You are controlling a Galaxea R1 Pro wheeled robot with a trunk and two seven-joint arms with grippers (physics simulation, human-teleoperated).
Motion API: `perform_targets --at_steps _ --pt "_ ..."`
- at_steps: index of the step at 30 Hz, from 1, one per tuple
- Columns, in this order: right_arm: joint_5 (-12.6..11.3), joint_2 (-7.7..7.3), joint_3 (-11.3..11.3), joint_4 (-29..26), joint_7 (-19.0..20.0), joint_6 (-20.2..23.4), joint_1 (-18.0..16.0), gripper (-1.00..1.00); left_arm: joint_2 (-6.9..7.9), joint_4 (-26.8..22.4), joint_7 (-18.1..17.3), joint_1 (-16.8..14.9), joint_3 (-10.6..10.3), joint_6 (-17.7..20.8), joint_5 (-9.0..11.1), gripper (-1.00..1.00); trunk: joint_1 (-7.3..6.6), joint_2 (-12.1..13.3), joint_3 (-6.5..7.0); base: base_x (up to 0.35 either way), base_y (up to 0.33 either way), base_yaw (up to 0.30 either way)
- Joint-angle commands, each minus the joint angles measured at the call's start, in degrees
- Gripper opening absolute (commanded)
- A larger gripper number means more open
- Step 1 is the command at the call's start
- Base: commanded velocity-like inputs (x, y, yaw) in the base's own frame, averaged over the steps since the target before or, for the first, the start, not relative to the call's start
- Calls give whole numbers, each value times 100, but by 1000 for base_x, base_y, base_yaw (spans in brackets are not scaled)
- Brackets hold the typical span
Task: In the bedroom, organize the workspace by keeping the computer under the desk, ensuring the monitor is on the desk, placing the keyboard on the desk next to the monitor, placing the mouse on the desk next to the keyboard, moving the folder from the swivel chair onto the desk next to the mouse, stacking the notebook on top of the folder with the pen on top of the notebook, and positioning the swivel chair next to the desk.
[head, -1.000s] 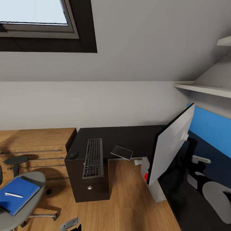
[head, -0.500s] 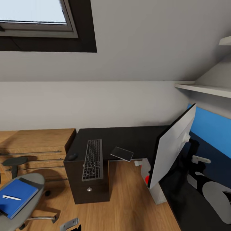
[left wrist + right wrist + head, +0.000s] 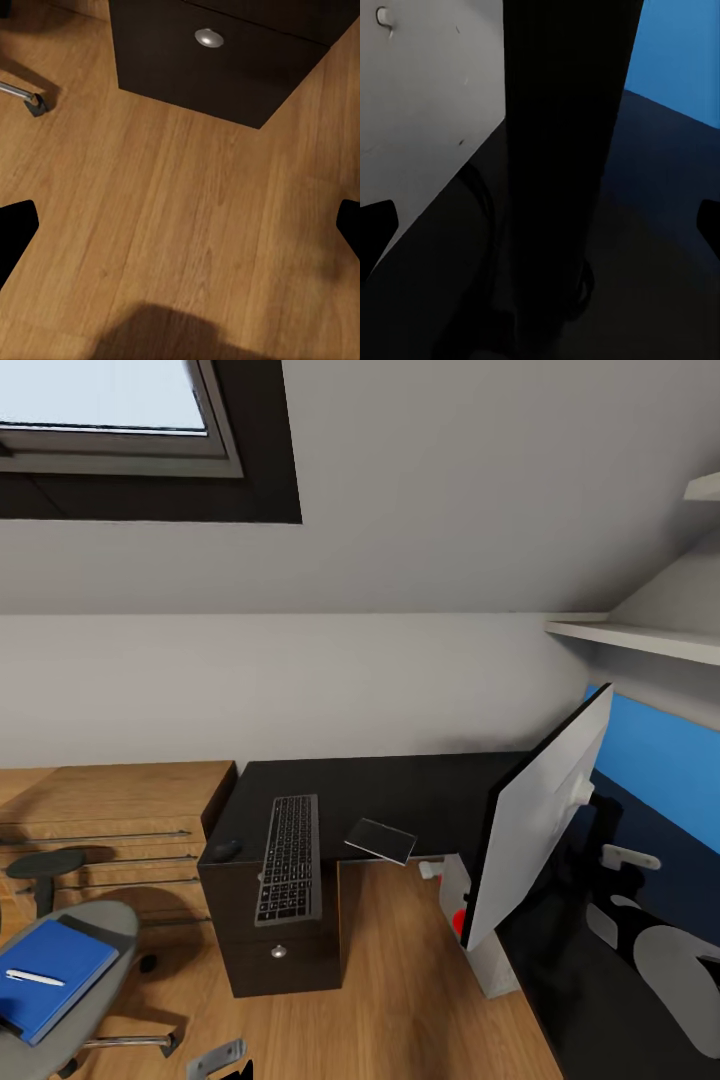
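Note:
The black desk [image 3: 400,790] carries the keyboard [image 3: 288,857], with the small black mouse [image 3: 225,850] just left of it. The dark notebook [image 3: 380,838] overhangs the desk's inner edge. The monitor [image 3: 535,815] stands tilted on the right wing, white back toward me; the pale computer [image 3: 485,950] sits below it. At lower left, the swivel chair [image 3: 95,960] holds the blue folder [image 3: 50,970] with the white pen [image 3: 30,978] on top. My left gripper [image 3: 180,232] hangs open over the wood floor near a desk drawer [image 3: 208,37]. My right gripper [image 3: 540,225] is open behind the monitor's black stand [image 3: 562,150].
A light wooden chest [image 3: 110,810] with bar handles stands left of the desk. A chair castor [image 3: 34,103] rests on the floor near the drawers. White shelves [image 3: 640,638] and a blue wall panel [image 3: 660,760] are at the right. A skylight [image 3: 110,410] is above.
The whole picture has shifted slightly, so the camera moved. The chair with the folder sits a little lower and further left in view. Nothing was taken hold of or let go.

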Motion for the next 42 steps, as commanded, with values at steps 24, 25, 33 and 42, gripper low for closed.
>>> perform_targets --at_steps 24,25,33,42 --pt "-26 -22 -21 -15 -158 19 -6 100 7 0 39 -9 -51 -51 60 100 0 -5 -7 66 0 0" --pt "-26 -22 -21 -16 -158 19 -6 100 7 1 39 -9 -51 -50 60 100 0 -5 -7 38 0 0" --pt "-26 -22 -21 -16 -159 19 -6 100 7 5 38 -9 -52 -47 60 100 0 -5 -7 27 -10 0" --pt "-24 -22 -21 -19 -159 19 -6 100 1 84 31 -9 -52 -47 60 100 0 -5 -7 72 -53 0"
